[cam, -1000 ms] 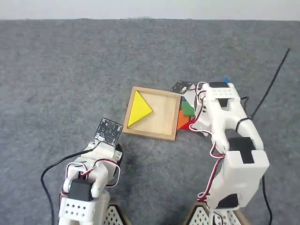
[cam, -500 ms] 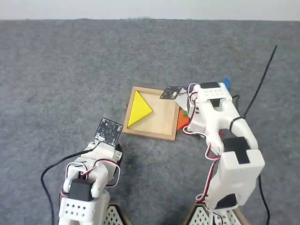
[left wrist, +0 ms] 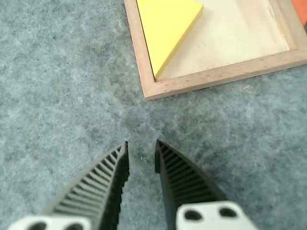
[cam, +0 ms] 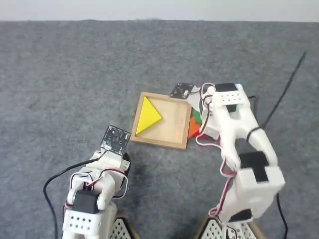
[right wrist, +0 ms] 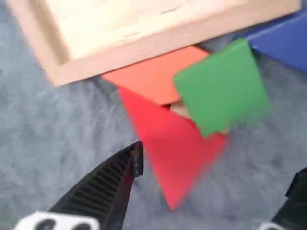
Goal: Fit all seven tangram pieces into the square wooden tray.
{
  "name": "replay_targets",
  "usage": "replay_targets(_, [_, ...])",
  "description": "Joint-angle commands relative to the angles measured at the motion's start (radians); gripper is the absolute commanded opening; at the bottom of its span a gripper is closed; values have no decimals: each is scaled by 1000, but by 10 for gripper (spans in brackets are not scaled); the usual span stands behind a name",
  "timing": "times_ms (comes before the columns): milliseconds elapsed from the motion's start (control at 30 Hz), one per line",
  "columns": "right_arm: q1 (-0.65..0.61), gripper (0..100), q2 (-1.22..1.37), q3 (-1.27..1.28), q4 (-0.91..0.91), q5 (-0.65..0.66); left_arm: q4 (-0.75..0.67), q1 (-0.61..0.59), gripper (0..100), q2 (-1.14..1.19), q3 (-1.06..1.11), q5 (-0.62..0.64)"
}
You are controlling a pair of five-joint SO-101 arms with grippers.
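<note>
The square wooden tray (cam: 175,143) lies mid-table with a yellow triangle (cam: 147,115) in its left half; both show again as tray (left wrist: 211,79) and yellow triangle (left wrist: 168,26). Against the tray's right edge (right wrist: 144,45) lie an orange piece (right wrist: 148,76), a green square (right wrist: 220,91) partly on top of it, a red triangle (right wrist: 177,143) and a blue piece (right wrist: 283,40). My right gripper (right wrist: 216,167) hangs open over the red triangle, holding nothing. Green (cam: 197,116) and orange (cam: 193,128) peek out beside that arm. My left gripper (left wrist: 141,148) rests near the carpet in front of the tray, fingers close together and holding nothing.
Grey carpet (cam: 75,74) covers the whole table. A black cable (cam: 284,94) runs off to the back right behind the right arm. Both arm bases stand at the near edge.
The right arm's wrist swung left toward the tray's back right corner, then shifted slightly away from me. The left arm, tray and yellow triangle stayed put.
</note>
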Motion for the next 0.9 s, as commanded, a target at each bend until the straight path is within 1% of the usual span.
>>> replay_targets(0, [13,445,71,-57,-71,-20,5,2,88,-2,-7,6])
replay_targets(100, [16,440,131,-55,-71,-21,5,2,88,-2,-7,6])
replay_targets(267, [18,364,119,-48,-38,-20,5,2,88,-2,-7,6])
replay_targets(467, [15,361,128,-41,28,-18,5,2,88,-2,-7,6])
replay_targets(633, [15,359,127,-12,36,-25,5,2,88,-2,-7,6])
replay_targets(733, [18,296,125,-11,36,-32,5,2,88,-2,-7,6])
replay_targets(800, [18,256,125,-12,31,-69,5,2,88,-2,-7,6])
replay_targets(867, [18,249,125,-12,30,-78,5,2,88,-2,-7,6])
